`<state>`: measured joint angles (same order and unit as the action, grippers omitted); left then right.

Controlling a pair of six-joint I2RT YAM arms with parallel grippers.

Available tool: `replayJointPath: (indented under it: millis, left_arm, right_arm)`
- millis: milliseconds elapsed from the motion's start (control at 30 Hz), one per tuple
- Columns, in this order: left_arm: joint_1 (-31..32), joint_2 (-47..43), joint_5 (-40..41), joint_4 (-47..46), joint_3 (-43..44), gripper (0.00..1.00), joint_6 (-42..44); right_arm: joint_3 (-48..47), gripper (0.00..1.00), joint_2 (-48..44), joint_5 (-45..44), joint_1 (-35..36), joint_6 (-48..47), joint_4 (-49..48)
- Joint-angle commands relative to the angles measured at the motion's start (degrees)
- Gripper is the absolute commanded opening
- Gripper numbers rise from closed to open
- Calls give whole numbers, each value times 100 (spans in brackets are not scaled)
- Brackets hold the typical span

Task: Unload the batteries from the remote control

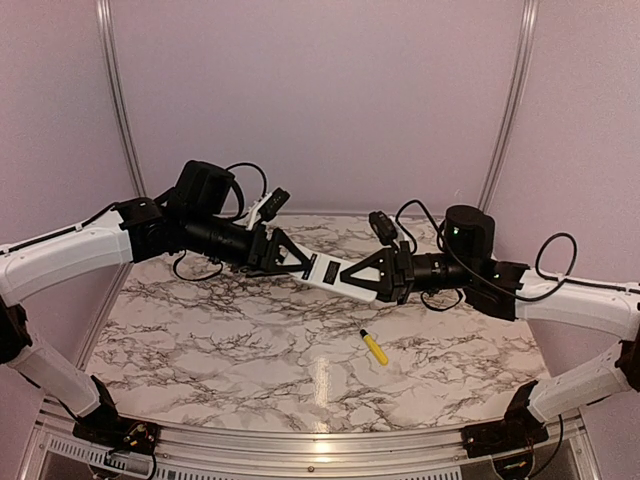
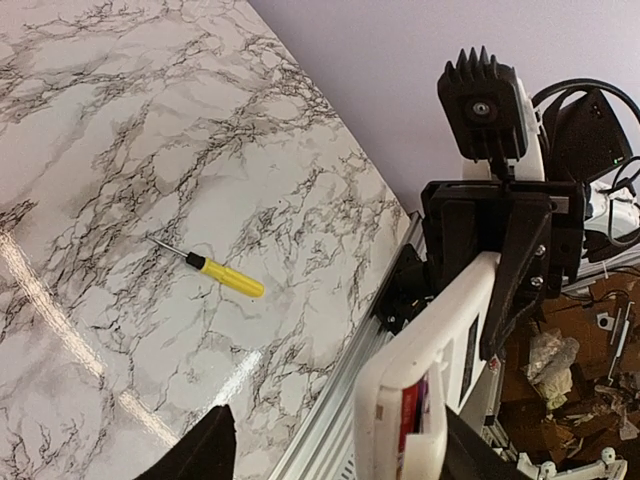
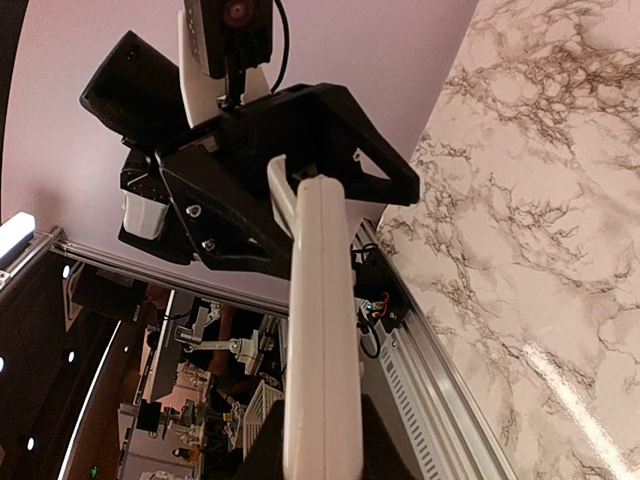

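Slim white plastic remote control (image 1: pixel 335 272) is held in the air over the table's middle, lying 10-to-4 o'clock in the top view. At its 10 o'clock end, the left wrist view shows a red and a dark sliver in an open compartment. These are likely the batteries (image 2: pixel 410 410), not yet out.

Right gripper (image 1: pixel 358 278) is clamped on the 4 o'clock end. Left gripper (image 1: pixel 305 262) has its jaws wide, straddling the other end.

Yellow-handled screwdriver (image 1: pixel 374 347) lies on the grey-veined marble table (image 1: pixel 200 340), at 5 o'clock from the remote control.

Step, by my reading: extraction pending. Next calls for tipping the compartment downward or pinching a cell out.
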<state>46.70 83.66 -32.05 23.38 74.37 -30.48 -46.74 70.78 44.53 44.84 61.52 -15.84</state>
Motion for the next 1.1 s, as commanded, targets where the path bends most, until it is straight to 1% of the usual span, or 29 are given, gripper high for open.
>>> replayJointPath:
  millis: [0,100,200,367,567,933,1067]
  left_arm:
    - [-48,-205,41,64,20,67,34]
    - [-72,-233,35,24,3,65,-12]
    - [-111,-277,11,-22,-35,60,-57]
    - [-151,-319,-38,-23,-63,47,-74]
    - [-195,-390,-80,-18,-153,38,-84]
    - [-215,-487,-131,-280,-378,27,-249]
    - [-253,-581,-120,-389,-504,24,-333]
  right_arm:
    - [-11,0,-155,5,43,-21,-182]
    - [-12,0,-160,15,41,-20,-162]
    - [-5,0,-157,27,44,-40,-140]
    - [-1,0,-155,36,43,-56,-108]
    - [37,0,-161,20,44,-65,-105]
    - [165,0,-172,-42,48,-13,-218]
    - [179,0,-218,-82,45,-86,-46]
